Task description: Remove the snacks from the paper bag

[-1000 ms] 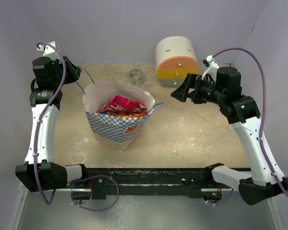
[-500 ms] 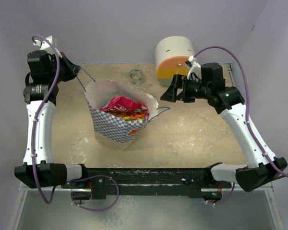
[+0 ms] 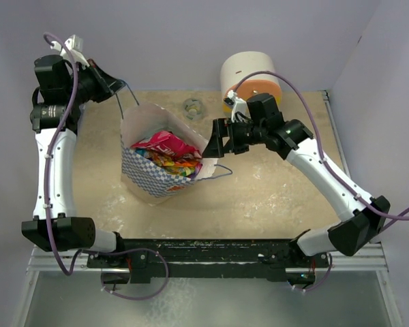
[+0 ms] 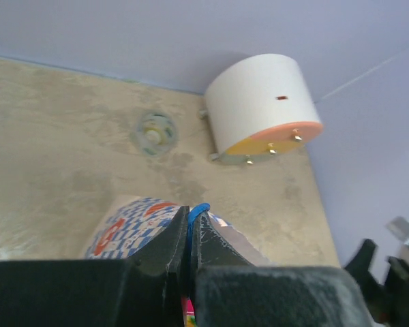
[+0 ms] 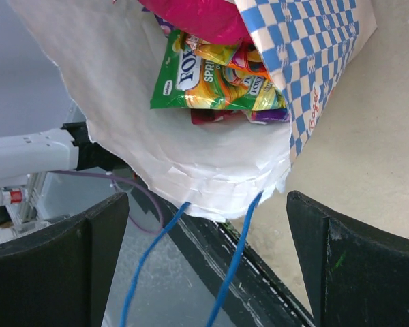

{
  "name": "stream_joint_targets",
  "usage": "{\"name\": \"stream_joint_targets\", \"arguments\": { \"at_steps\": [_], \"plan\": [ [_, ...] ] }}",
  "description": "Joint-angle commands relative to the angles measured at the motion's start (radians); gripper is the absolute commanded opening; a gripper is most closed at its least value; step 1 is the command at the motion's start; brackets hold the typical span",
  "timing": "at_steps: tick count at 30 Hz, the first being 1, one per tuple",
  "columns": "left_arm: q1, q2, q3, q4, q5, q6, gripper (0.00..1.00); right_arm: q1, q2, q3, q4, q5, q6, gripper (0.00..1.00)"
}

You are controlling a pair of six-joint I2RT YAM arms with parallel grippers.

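The paper bag, blue-and-white checkered with a cream lining, stands left of centre, its mouth tipped toward the right. Snacks fill it: pink, red and yellow packets on top. In the right wrist view a green packet lies under a pink one. My left gripper is raised behind the bag's left side, shut on its thin blue cord handle. My right gripper is open at the bag's right rim, with the other blue handle hanging between its fingers.
A rounded cream, orange and yellow drawer box stands at the back, right of centre. A small round metal piece lies on the table behind the bag. Purple walls close in the back and both sides. A black rail runs along the near edge.
My left gripper closed on the cord handle and rose toward the back, pulling the bag's rim up. My right arm swung left from beside the drawer box to the bag's mouth.
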Motion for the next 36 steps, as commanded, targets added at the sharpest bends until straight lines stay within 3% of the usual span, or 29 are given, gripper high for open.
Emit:
{"name": "stream_joint_targets", "arguments": {
  "at_steps": [1, 5, 10, 16, 24, 28, 34, 36],
  "plan": [
    [0.009, -0.045, -0.017, 0.353, 0.228, -0.223, 0.00, 0.045, -0.002, 0.049, -0.025, 0.052, -0.069, 1.00],
    [0.009, -0.088, -0.159, 0.501, 0.343, -0.406, 0.00, 0.081, -0.003, 0.032, -0.040, 0.093, -0.095, 1.00],
    [0.009, -0.116, -0.209, 0.470, 0.389, -0.453, 0.00, 0.144, -0.020, 0.008, -0.012, 0.124, -0.112, 1.00],
    [0.008, -0.181, -0.315, 0.607, 0.438, -0.630, 0.00, 0.265, -0.014, 0.010, -0.011, 0.187, -0.187, 1.00],
    [0.006, -0.229, -0.342, 0.583, 0.476, -0.675, 0.00, 0.301, -0.073, 0.042, -0.004, 0.381, -0.175, 1.00],
    [0.005, -0.239, -0.364, 0.577, 0.488, -0.697, 0.00, 0.301, -0.101, 0.041, 0.109, 0.409, -0.307, 1.00],
    [0.000, -0.236, -0.358, 0.581, 0.503, -0.733, 0.00, 0.301, -0.160, -0.093, 0.480, 0.299, -0.667, 1.00],
    [-0.002, -0.239, -0.358, 0.568, 0.507, -0.738, 0.00, 0.301, -0.150, -0.115, 0.534, 0.237, -0.772, 0.92]
  ]
}}
